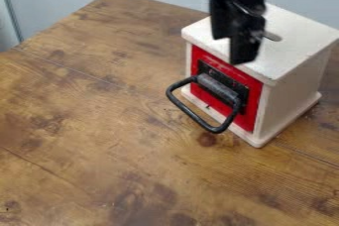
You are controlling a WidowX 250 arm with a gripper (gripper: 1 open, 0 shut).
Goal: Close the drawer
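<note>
A small cream-white box (288, 71) stands on the wooden table at the right. Its red-fronted drawer (209, 63) faces left and toward me, and the black frame appears to stick out slightly from the box. A large black loop handle (196, 107) sticks out from it above the tabletop. My black gripper (240, 57) comes down from the top edge, and its tips overlap the box's upper front edge just above the drawer. The fingers are blurred, but two dark prongs can be told apart. Nothing is seen held.
A slot (269, 35) in the box's top lies partly behind the gripper. The worn wooden table (93, 121) stretches to the left and front of the box. A pale wall runs behind the table's far edge.
</note>
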